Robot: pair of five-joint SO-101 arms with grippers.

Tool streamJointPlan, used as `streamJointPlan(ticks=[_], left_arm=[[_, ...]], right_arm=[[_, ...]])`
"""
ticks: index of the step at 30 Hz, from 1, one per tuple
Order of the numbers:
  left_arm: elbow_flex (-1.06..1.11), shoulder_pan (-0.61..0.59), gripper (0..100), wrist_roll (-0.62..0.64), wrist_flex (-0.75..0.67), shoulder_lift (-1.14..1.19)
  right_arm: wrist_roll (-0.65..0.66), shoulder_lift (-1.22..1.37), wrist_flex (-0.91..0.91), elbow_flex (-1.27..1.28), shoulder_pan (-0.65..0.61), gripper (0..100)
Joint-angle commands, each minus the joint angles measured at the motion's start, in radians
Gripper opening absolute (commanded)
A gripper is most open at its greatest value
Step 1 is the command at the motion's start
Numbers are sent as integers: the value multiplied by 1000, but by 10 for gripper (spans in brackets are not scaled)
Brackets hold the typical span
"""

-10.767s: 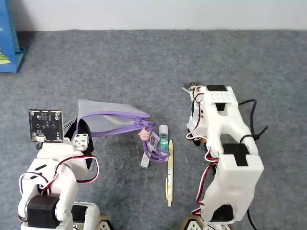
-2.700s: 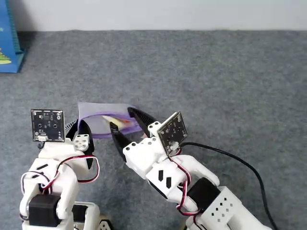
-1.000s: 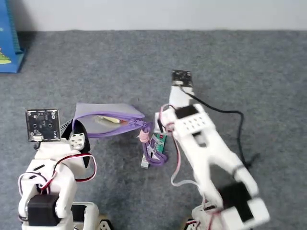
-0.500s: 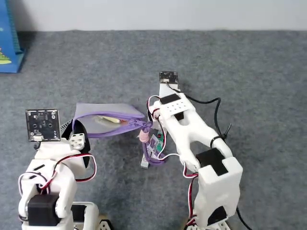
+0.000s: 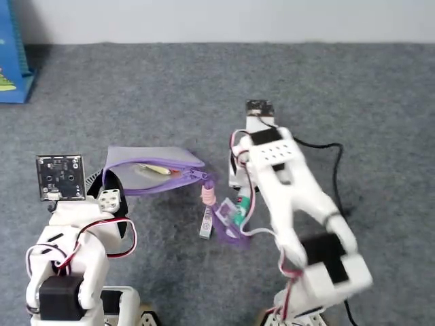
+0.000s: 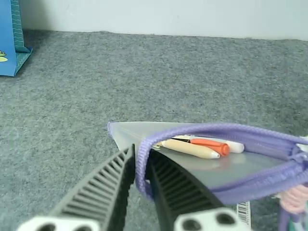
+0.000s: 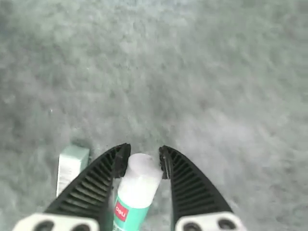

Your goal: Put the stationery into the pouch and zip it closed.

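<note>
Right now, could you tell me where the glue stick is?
The glue stick is held between the right gripper's fingers, just right of the pouch's zip end in the high view.

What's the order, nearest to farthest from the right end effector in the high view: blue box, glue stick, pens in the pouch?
1. glue stick, between the fingers of the right end effector.
2. pens, inside the open pouch, to its left.
3. blue box, far left, beyond the pouch.
</note>
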Motion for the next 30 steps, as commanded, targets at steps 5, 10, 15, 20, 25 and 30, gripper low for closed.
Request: streamJointPlan(ticks=[5,10,15,20,25,30], left_arm=[[-8,-11,11,6,-3,-5],[-8,-11,11,6,-3,-5],[-8,-11,11,6,-3,-5],[-8,-11,11,6,-3,-5],[-8,-11,11,6,-3,-5],[-8,-11,11,6,-3,-5]], right_arm=[[64,-475,8,103,44,8],[64,-720,7,127,36,8],[84,-906,5,127,36,8],[91,-1046,5,129,13,8],[84,-1148,-25,129,-113,8],[84,-1199,-176,130,-262,8]])
